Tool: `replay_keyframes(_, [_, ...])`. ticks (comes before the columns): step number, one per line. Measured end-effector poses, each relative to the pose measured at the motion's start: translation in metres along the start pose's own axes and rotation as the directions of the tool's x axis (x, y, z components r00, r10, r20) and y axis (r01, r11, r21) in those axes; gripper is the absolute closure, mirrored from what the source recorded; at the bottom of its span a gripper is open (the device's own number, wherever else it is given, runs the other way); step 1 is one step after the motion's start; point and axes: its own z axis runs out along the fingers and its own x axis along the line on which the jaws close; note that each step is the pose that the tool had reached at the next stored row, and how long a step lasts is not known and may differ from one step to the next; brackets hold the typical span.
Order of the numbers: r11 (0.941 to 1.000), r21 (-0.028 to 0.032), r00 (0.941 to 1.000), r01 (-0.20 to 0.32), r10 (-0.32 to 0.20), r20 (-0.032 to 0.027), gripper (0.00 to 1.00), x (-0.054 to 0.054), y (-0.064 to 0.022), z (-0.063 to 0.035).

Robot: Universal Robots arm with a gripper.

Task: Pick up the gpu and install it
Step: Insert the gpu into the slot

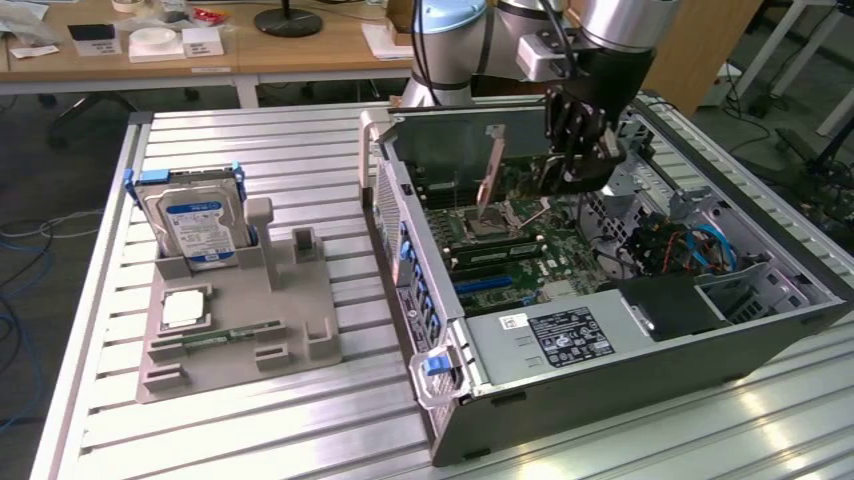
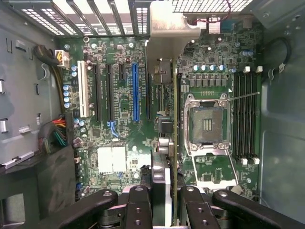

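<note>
The gpu (image 2: 174,143) is seen edge-on in the wrist view, a thin card with its metal bracket (image 2: 167,38) at the far end. My gripper (image 2: 167,202) is shut on it, with a black finger (image 2: 139,205) on each side. The card hangs over the motherboard (image 2: 119,157) between the CPU socket (image 2: 207,125) and the expansion slots, one of them a long blue slot (image 2: 135,93). In the exterior view the gpu (image 1: 491,165) shows as an upright reddish-brown strip inside the open computer case (image 1: 641,390), and the gripper (image 1: 577,180) reaches down into the case beside it.
A grey fixture (image 1: 240,340) on the slatted table at the exterior view's left holds a silver blue-labelled hard drive (image 1: 198,225), a slim green memory stick (image 1: 220,338) and a small silver square part (image 1: 184,308). A power supply (image 1: 574,335), cables and case walls surround the motherboard.
</note>
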Motion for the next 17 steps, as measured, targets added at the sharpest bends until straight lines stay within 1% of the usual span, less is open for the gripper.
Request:
replay_keyframes(7, [1.0000,0.0000,1.0000,0.000,0.000,0.0000,0.72,0.0001,0.0001,0.0040])
replay_keyframes(14, [1.0000,-0.0001,1.0000,0.000,0.000,-0.0001,0.72,0.0001,0.0001,0.0046])
replay_keyframes(15, [1.0000,0.0001,1.0000,0.000,0.000,-0.0007,0.72,0.0001,0.0001,0.0048])
replay_keyframes(16, [1.0000,0.0003,1.0000,0.000,0.000,-0.0033,0.72,0.0001,0.0001,0.0048])
replay_keyframes(17, [1.0000,0.0005,1.0000,0.000,0.000,-0.0093,0.72,0.0001,0.0002,0.0047])
